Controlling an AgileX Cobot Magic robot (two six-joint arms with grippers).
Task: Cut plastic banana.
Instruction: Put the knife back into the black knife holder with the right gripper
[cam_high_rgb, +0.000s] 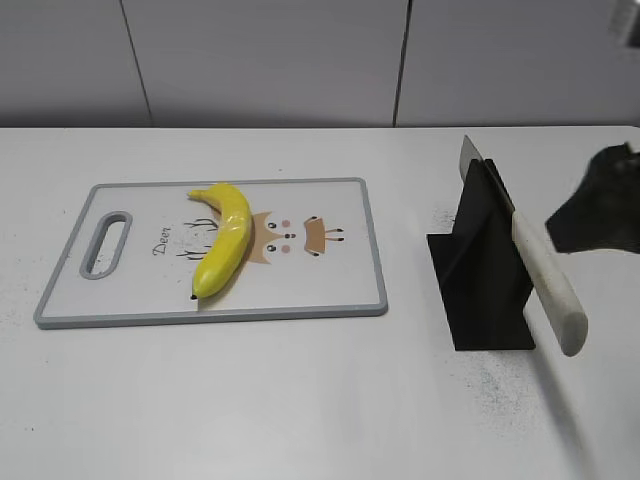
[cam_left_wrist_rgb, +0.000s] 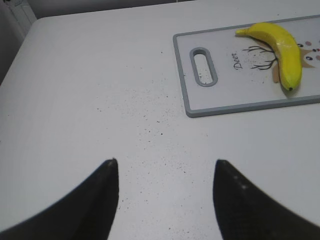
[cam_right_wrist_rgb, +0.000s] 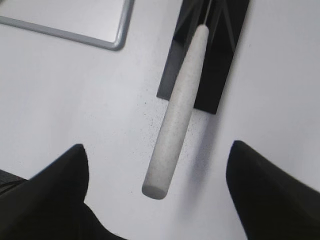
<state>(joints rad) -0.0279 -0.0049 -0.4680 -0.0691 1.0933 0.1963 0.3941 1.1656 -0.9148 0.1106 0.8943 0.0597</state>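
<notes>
The yellow plastic banana (cam_high_rgb: 225, 248) lies on a white cutting board with a grey rim (cam_high_rgb: 375, 262); it also shows in the left wrist view (cam_left_wrist_rgb: 285, 47). A knife with a cream handle (cam_high_rgb: 548, 280) rests in a black stand (cam_high_rgb: 478, 270), handle sticking out toward the front. In the right wrist view the handle (cam_right_wrist_rgb: 177, 115) points between the fingers of my right gripper (cam_right_wrist_rgb: 157, 160), which is open and not touching it. My left gripper (cam_left_wrist_rgb: 165, 170) is open and empty over bare table left of the board.
The board (cam_left_wrist_rgb: 240, 106) has a handle slot (cam_left_wrist_rgb: 204, 66) at its left end. The right arm (cam_high_rgb: 600, 205) shows as a dark shape at the right edge. The white table has dark specks; a grey wall runs behind.
</notes>
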